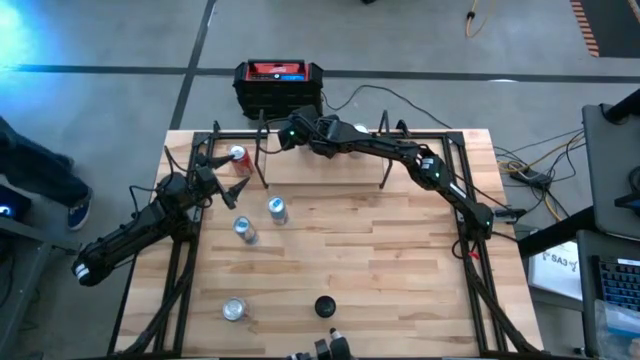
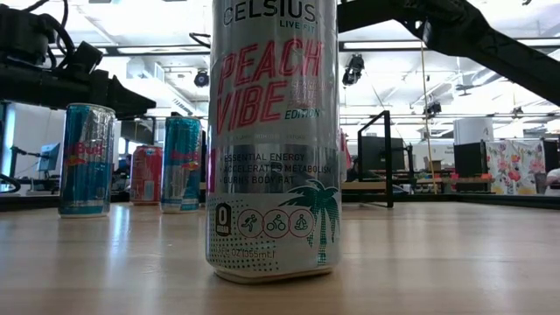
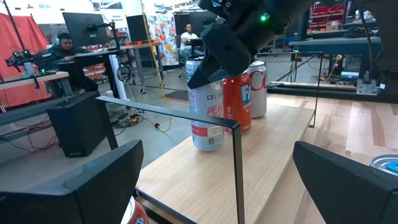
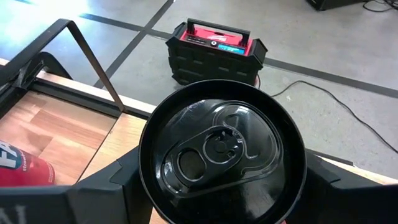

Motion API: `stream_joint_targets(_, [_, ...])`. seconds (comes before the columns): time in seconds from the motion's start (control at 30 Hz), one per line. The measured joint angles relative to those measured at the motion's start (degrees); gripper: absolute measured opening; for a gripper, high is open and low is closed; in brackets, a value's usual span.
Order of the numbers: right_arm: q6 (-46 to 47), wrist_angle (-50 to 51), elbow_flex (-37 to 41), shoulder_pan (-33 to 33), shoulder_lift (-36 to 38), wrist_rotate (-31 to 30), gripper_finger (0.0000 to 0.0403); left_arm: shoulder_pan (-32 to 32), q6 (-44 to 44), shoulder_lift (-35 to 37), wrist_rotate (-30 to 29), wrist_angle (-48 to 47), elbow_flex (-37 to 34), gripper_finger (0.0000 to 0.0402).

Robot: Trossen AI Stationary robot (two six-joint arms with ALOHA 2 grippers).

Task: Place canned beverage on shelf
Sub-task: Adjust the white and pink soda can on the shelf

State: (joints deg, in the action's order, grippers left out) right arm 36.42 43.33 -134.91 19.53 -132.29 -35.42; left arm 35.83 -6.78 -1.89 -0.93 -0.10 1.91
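Right tool [image 3: 214, 62]: we see it clenched on white can [image 3: 206, 118], standing on shelf [image 3: 280, 155] beside two others.
Left tool [image 1: 212, 178]: released, near red can [image 1: 238, 157].

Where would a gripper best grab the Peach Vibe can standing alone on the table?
Probably the upper wall of the can, coming straight down from above with one finger on each side. It stands upright, it is round and straight-walled, and the table is bare all around it. That leaves any pair of opposite sides free, and a top-down approach would be unlikely to tip it.
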Motion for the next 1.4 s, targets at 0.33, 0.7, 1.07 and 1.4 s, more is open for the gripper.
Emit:
stream_joint_targets(0.33, [-0.3, 0.0, 0.1, 0.0, -0.1, 1.1, 0.024, 0.0, 0.0, 0.0, 0.0, 0.0, 0.0, 0.0398])
stream_joint_targets(0.7, [-1.0, -0.1, 0.1, 0.5, -0.1, 1.1, 0.024, 0.0, 0.0, 0.0, 0.0, 0.0, 0.0, 0.0398])
stream_joint_targets(1.07, [-1.5, -0.2, 0.1, 0.9, -0.2, 1.5, 0.024, 0.0, 0.0, 0.0, 0.0, 0.0, 0.0, 0.0398])
stream_joint_targets(1.4, [-2.0, -0.2, 0.1, 0.9, -0.2, 2.6, 0.024, 0.0, 0.0, 0.0, 0.0, 0.0, 0.0, 0.0398])
